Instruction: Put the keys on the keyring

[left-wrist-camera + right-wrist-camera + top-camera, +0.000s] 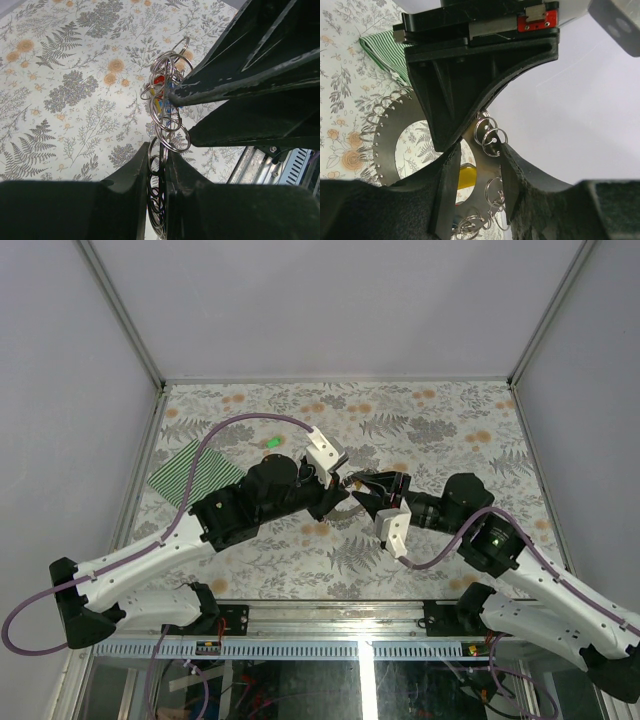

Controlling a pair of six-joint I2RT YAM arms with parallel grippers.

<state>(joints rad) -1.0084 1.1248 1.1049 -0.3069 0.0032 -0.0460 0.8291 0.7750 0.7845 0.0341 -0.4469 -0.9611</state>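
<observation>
Plain grey walls (330, 300); metal corner posts (119, 310); floral-patterned tabletop (440, 430); even light.

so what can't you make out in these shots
Left wrist view: the lower loops of the keyring vanish between the fingers of the left gripper.
Right wrist view: the yellow key is mostly hidden behind a finger of the right gripper; whether it hangs on a ring is unclear.
Top view: the two grippers cover the keyring; the green key is too small for detail.
</observation>
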